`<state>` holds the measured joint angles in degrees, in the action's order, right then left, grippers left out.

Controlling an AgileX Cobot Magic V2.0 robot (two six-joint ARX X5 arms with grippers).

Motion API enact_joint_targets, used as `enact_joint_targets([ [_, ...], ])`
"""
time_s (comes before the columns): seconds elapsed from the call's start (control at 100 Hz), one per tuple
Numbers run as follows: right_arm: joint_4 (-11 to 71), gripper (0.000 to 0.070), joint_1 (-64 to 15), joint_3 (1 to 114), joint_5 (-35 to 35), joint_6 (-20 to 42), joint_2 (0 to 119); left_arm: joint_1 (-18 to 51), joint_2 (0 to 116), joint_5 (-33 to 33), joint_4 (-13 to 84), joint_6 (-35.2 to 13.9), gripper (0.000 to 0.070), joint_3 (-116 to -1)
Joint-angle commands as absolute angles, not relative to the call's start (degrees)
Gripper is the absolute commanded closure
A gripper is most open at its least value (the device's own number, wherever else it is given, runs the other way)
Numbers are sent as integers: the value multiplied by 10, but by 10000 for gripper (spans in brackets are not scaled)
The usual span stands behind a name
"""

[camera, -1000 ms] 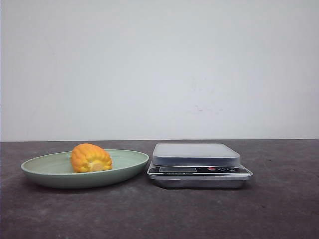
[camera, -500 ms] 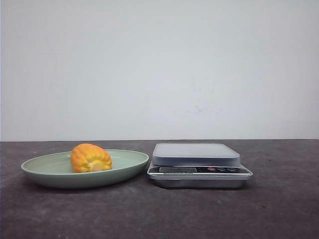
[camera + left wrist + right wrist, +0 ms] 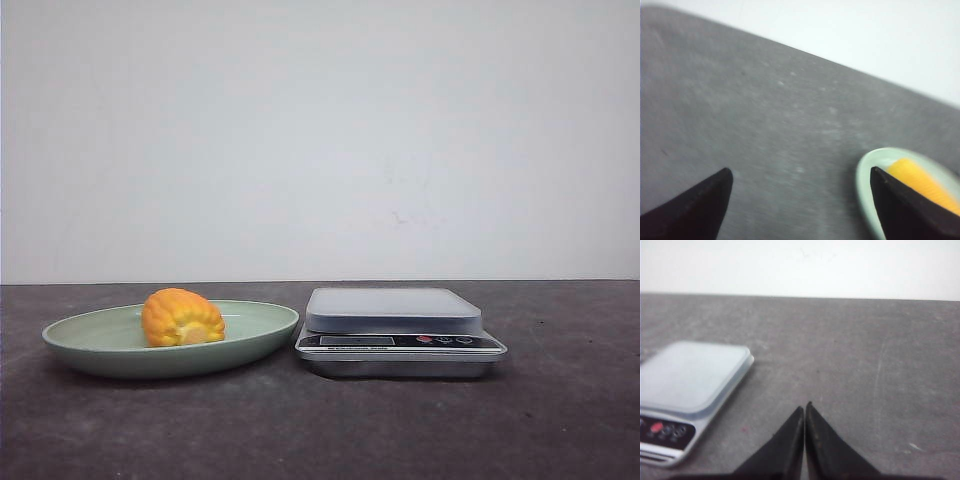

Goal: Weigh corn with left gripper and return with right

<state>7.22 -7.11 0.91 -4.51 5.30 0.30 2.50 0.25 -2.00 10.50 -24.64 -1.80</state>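
Left gripper point(image 3: 800, 175): fingers spread wide apart, nothing between them, only bare grey table point(image 3: 765, 125) in the gap. Only the two dark fingertips point(image 3: 700, 200) show in the left wrist view; the rest of the gripper is cut off by the frame edge. That view is blurred.

Right gripper point(image 3: 805, 410): fingers pressed together, tips touching, holding nothing. It sits over bare table, with the scale point(image 3: 690, 385) off near its 10 o'clock, apart from the tips. Gripper body again cut off at the frame edge.

Neither arm appears in the front view.

Corn point(image 3: 182, 318): short stubby cob piece, orange-yellow, kernel rows running over a rounded top, paler yellow cut end facing the camera low on its right side. Lies in the pale green plate point(image 3: 90, 345), near plate centre. Not touched by either gripper. In the left wrist view the corn point(image 3: 922, 182) shows as an orange smear, partly hidden behind one fingertip, and the plate is cut off by the frame edge.

From the corn, the scale point(image 3: 398, 330) is at 3 o'clock in the front view, just beside the plate rim; contact between them can't be confirmed. Platform is grey, nothing on it. Display point(image 3: 356, 341) is too small to read. The red button point(image 3: 656, 428) and dark buttons beside it are visible but blurred in the right wrist view.
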Motion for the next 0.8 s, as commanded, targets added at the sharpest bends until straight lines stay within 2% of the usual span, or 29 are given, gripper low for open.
enact_joint_targets([
  [0.0, 60, 700, -72, 8, -45, 105, 2, 25, 2, 9, 111, -339, 188, -9],
  [0.17, 30, 700, -72, 16, -69, 185, 2, 25, 2, 90, 107, -349, 191, -15],
  [0.32, 6, 700, -72, 44, -94, 188, 2, 25, 2, 172, 98, -353, 191, -31],
  [0.64, -11, 700, -72, 57, -95, 176, 2, 25, 2, 183, 55, -352, 204, -33],
  [0.67, -11, 700, -72, 57, -96, 176, 2, 25, 2, 183, 50, -352, 242, -33],
  [0.7, -12, 700, -72, 57, -98, 176, 2, 25, 2, 183, 44, -353, 322, -33],
  [0.74, -12, 700, -72, 57, -105, 176, 2, 25, 2, 187, 36, -360, 469, -33],
  [0.79, -13, 700, -72, 59, -113, 176, 2, 25, 2, 194, 27, -373, 700, -36],
])
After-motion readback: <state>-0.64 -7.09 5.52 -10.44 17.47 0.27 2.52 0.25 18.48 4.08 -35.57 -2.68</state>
